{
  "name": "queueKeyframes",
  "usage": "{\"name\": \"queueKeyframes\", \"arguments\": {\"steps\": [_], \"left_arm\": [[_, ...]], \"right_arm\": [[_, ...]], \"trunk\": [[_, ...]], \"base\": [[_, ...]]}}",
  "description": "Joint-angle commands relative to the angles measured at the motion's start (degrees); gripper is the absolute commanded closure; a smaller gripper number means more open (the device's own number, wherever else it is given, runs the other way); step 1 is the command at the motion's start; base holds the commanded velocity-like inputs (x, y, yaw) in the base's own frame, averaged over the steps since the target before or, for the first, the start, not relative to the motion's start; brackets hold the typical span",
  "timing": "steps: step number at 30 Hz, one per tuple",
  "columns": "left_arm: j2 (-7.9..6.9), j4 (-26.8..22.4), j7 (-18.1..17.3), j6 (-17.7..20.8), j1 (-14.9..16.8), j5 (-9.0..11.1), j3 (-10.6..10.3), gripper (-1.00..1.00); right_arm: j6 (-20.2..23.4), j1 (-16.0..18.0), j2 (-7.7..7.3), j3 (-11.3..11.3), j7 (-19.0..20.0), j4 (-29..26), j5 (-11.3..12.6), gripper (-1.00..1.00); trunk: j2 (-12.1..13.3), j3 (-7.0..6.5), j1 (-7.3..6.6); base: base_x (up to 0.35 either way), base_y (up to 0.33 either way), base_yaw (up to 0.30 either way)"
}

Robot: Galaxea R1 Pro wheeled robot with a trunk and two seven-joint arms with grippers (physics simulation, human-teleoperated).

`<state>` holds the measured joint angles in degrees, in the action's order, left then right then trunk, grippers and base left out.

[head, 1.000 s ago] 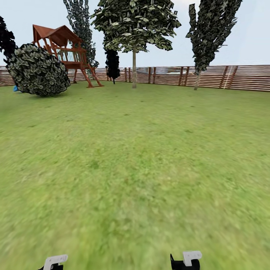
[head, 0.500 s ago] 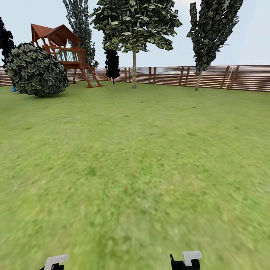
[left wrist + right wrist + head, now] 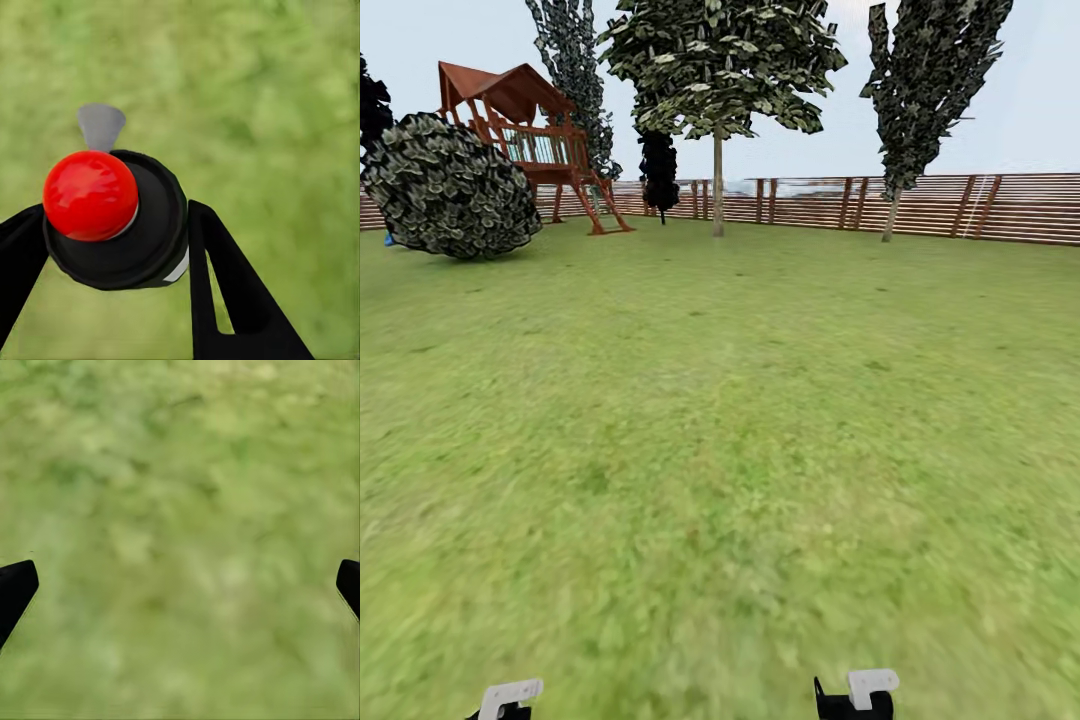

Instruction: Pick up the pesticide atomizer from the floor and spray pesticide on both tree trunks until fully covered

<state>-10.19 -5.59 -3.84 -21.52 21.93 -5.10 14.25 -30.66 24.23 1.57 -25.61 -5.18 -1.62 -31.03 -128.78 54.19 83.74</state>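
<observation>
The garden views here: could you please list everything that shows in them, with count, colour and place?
lawn: one, green, across the whole foreground.
fence: one, brown slats, along the far edge of the lawn.
broad tree: one, pale straight trunk, dark green crown, centre, before the fence.
narrow tree: one, dark green, thin pale trunk, far right by the fence.
near-black trees: two, one just left of the broad tree, one at the far left edge behind the shrub.
tall thin tree: one, dark, behind the play tower.
play tower: one, red-brown wood, far left.
shrub: one, round, dark green, far left.
pesticide atomizer: one, black with red top, between the left fingers.
left gripper: black, shut on the atomizer.
right gripper: black, open, over grass.
</observation>
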Motion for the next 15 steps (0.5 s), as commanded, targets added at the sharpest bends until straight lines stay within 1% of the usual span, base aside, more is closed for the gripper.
{"name": "queueKeyframes", "arguments": {"steps": [1, 15], "left_arm": [[-0.01, 0.05, -0.20, -0.19, 0.04, -0.53, 0.51, 1.00], [-0.01, 0.05, -0.20, -0.19, 0.04, -0.53, 0.51, 1.00]], "right_arm": [[-0.10, 0.03, 0.01, -0.22, -0.46, 0.04, -0.62, -1.00], [-0.10, -0.06, 0.01, -0.23, -0.46, 0.04, -0.62, -1.00]], "trunk": [[-0.02, 0.05, 0.03], [-0.02, 0.05, 0.03]], "base": [[0.343, 0.000, 0.000], [0.343, 0.000, 0.000]]}}
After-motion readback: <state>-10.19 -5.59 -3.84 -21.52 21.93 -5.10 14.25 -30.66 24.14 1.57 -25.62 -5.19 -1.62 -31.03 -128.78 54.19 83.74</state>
